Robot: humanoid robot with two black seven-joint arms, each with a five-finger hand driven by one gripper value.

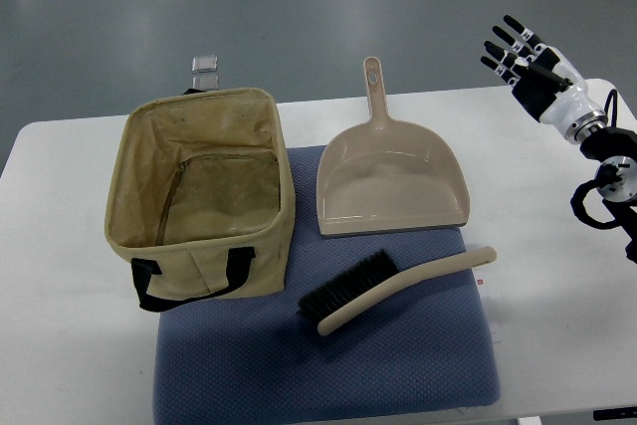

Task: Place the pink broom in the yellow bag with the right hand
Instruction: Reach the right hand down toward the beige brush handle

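The right hand [523,55] is hovering at the far right of the scene, past the far right corner of the white table [70,365], with its arm coming in from the right edge. Its dark fingers [501,49] are stretching out straight and slightly spread, pointing toward the far left, and they are holding nothing. The hand is staying well apart from every object on the table.

The hand broom [393,288] is lying flat on the blue mat [328,375], toward the near middle of the table. Its handle looks beige-pink and is running on a diagonal, with the free end pointing right and slightly far, while the black bristles are facing the far-left side at the brush's left end. Just beyond it, a matching dustpan [392,184] is sitting on the far edge of the mat, with its handle pointing away toward the far side and its open lip facing the broom.

The yellow bag [204,201] is standing upright at the left, partly on the mat, open at the top and showing an empty interior. Its black strap is hanging over the near side. A small clear object [206,64] is lying on the floor beyond the bag.
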